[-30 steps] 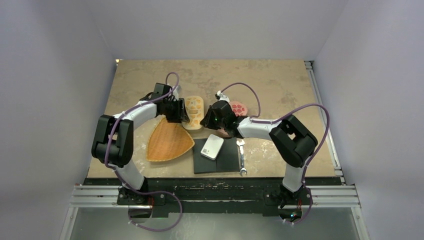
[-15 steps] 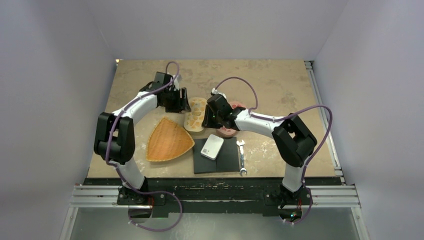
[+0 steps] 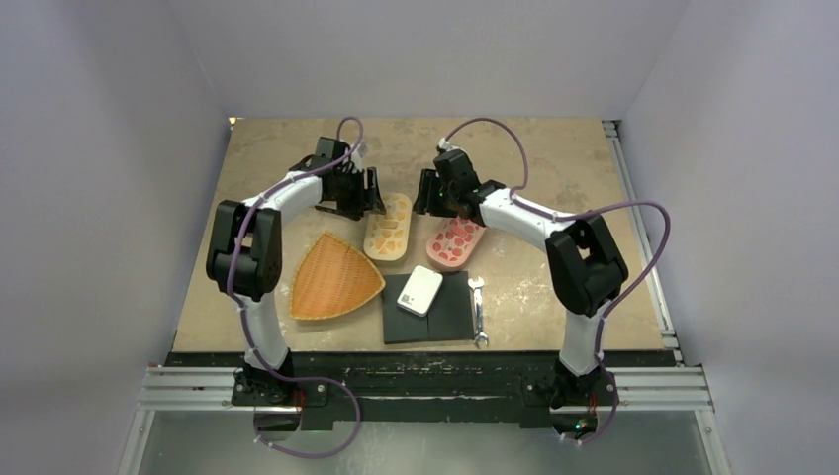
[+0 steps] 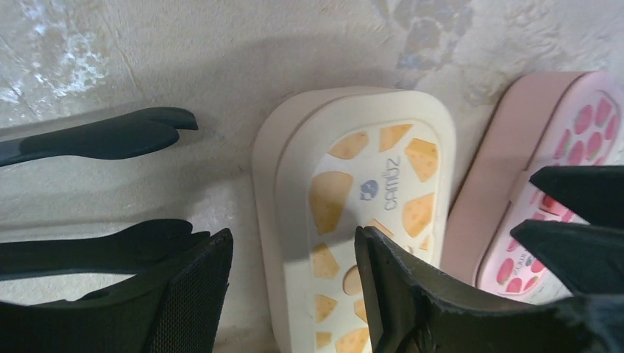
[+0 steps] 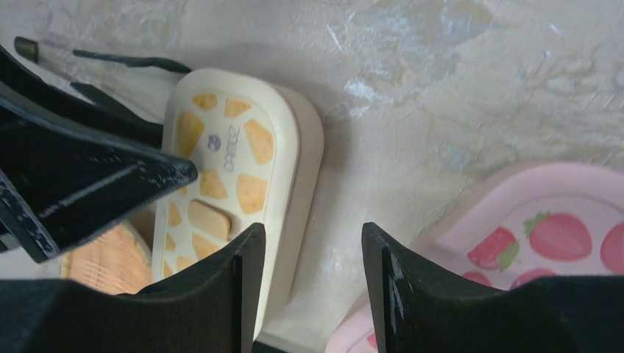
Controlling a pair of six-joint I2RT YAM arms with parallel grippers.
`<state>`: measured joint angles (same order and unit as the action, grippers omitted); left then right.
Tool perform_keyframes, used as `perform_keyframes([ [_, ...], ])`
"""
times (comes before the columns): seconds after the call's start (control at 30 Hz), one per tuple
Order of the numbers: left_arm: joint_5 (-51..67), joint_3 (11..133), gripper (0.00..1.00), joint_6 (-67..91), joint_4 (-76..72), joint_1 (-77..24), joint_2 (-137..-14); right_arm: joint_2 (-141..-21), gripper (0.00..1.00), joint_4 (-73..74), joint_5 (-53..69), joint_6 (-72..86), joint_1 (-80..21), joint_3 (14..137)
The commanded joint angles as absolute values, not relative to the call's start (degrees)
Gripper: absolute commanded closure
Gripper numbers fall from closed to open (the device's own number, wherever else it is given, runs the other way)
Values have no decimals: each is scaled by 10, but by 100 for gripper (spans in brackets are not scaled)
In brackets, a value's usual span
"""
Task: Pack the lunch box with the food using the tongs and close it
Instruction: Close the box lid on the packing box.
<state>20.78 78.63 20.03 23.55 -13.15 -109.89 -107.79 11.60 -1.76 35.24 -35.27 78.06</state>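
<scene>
Left wrist: left hand (image 4: 293,237) spread, empty; tongs (image 4: 110,138) just beside it; cream lunch box (image 4: 353,169) beneath.

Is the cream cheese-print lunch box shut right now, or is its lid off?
Shut. The cream lunch box has its cheese-print lid seated flat on the base all round, and no interior shows in any view.

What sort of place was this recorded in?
Probably a robot lab test cell, not a kitchen: a table boxed in by plain white walls, with an aluminium rail at its near edge carrying the left arm and right arm.
</scene>
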Motion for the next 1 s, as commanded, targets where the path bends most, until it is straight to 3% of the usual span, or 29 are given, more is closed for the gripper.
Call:
perform_keyframes([
  [0.0, 211, 800, 39, 206, 211, -128, -1105, -1109, 46, 89, -1, 319, -349, 816],
  [0.37, 204, 798, 42, 206, 199, -128, -1132, -1171, 47, 60, 44, 320, -342, 860],
  [0.53, 194, 785, 48, 202, 215, -128, -1149, -1191, 57, 61, 44, 328, -333, 862],
  [0.7, 181, 766, 52, 189, 244, -128, -1163, -1210, 75, 67, 43, 330, -330, 848],
  [0.97, 155, 712, 54, 189, 256, -130, -1149, -1194, 79, 41, 42, 332, -330, 760],
])
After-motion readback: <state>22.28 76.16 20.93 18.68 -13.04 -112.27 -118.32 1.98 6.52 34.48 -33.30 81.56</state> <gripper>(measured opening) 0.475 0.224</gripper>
